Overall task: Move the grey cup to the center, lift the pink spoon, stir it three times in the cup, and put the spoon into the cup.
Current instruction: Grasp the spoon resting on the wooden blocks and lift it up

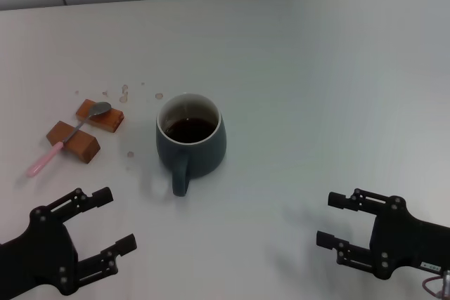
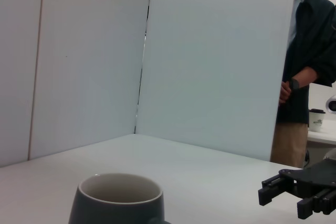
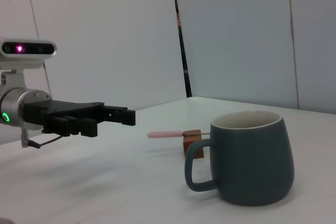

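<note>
The grey cup (image 1: 190,138) stands left of the table's middle, its handle turned toward me and dark liquid inside; it also shows as the cup (image 2: 118,199) and the cup (image 3: 252,163). The pink spoon (image 1: 67,138) lies across two brown blocks (image 1: 84,128) to the cup's left, bowl on the far block; in the right wrist view the spoon (image 3: 165,134) shows beyond a block. My left gripper (image 1: 112,221) is open near the front left edge, below the spoon. My right gripper (image 1: 329,220) is open at the front right. Neither holds anything.
Several small droplets (image 1: 124,94) dot the table behind the blocks and near the cup. White panels (image 2: 210,56) wall the back of the table. A person (image 2: 304,66) stands beyond the panel's edge in the left wrist view.
</note>
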Controlling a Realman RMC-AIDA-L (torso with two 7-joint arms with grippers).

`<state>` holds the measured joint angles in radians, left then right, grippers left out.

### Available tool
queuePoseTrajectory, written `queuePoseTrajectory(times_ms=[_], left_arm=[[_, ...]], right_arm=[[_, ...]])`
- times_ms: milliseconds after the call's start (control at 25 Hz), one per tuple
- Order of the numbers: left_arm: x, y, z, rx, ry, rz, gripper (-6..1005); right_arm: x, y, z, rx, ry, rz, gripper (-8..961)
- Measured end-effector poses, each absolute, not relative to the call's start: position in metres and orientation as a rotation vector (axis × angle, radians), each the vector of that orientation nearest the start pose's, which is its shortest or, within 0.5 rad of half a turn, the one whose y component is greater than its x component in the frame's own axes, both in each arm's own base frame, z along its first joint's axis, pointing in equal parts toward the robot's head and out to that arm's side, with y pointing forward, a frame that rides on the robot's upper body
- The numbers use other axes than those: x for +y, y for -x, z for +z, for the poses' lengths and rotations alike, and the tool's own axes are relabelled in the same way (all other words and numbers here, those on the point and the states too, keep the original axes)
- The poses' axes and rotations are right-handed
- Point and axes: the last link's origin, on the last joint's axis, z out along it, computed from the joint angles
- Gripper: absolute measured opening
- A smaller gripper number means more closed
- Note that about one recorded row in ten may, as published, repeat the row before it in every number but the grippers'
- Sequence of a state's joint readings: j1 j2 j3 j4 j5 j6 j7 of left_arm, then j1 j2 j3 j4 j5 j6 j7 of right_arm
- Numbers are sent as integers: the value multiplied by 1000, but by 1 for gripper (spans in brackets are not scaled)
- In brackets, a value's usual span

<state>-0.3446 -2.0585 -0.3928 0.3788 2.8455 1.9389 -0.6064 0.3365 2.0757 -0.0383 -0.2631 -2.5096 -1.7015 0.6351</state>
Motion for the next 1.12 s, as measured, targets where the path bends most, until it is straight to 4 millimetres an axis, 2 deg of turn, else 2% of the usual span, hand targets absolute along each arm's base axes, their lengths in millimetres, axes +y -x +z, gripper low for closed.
queuePoseTrajectory(times_ms=[520,640,720,760,800,840,1040,1080,1120], left_arm=[[183,336,-7,-417,2541,-954,784],[184,333,-2,-474,2487,-1032,784],[186,329,6,-622,2367,-1165,784],[188,329,12,-752,2263,-1266,784],[188,329,12,-752,2263,-1266,784],[191,331,18,-838,2190,-1333,784],[196,346,50,-1143,1860,-1548,784],[195,354,61,-1264,1735,-1615,784],[195,354,61,-1264,1735,-1615,784]], right_arm=[[205,-330,-41,418,2616,853,656],[206,-330,-41,422,2617,853,656],[207,-330,-42,431,2617,850,656],[208,-329,-42,434,2619,851,656],[208,-329,-42,434,2619,851,656],[209,-329,-42,436,2619,853,656],[212,-327,-42,451,2626,861,656],[213,-327,-42,449,2627,862,656],[213,-327,-42,449,2627,862,656]])
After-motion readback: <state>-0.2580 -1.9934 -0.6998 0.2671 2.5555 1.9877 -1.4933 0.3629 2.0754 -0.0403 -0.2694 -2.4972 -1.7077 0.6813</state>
